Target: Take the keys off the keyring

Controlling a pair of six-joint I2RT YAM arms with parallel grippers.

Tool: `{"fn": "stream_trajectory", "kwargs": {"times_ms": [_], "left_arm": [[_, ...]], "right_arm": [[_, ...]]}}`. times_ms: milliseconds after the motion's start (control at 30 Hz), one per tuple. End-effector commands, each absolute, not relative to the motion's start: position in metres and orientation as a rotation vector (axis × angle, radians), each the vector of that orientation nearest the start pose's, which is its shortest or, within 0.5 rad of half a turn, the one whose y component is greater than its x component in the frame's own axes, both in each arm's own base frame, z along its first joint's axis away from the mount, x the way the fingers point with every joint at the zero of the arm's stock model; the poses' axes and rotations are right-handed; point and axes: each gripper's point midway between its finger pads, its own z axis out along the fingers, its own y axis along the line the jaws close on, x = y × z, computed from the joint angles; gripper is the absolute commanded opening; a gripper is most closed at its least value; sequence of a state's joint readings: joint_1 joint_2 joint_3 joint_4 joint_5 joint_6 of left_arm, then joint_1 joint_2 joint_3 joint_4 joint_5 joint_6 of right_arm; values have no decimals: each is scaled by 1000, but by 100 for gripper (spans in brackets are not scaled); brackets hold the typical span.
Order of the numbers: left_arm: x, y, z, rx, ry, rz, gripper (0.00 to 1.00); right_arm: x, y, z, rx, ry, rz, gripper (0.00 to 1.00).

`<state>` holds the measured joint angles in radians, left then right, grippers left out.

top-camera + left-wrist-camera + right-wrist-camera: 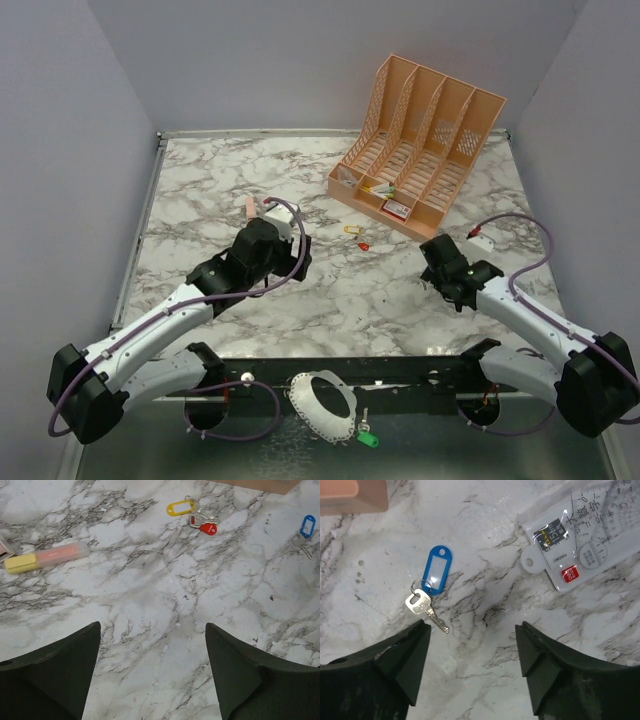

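At bottom centre, the keyring (325,424) looks stiff and slippery; its rim suits pinching. The left tool (151,630) and right tool (471,627) gape empty.

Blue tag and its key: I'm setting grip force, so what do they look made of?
Blue tag: it looks like smooth, slightly glossy coloured plastic. Its pale label window is probably paper under clear film. Key: it looks like silvery metal, judging by its bright reflective face and thin toothed blade. Which alloy it is cannot be told.
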<state>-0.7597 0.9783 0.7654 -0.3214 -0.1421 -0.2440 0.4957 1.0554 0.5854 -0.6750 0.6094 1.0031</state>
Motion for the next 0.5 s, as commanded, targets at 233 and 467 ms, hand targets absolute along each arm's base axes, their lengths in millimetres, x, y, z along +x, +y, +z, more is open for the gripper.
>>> {"fn": "stream_trajectory", "kwargs": {"times_ms": [233, 467], "left_arm": [[268, -153, 199, 192, 1984, -261, 93], [272, -116, 219, 35, 1902, -130, 99]], "right_arm": [[242, 12, 141, 728, 2132, -363, 100], [240, 1, 185, 694, 2055, -365, 100]]}}
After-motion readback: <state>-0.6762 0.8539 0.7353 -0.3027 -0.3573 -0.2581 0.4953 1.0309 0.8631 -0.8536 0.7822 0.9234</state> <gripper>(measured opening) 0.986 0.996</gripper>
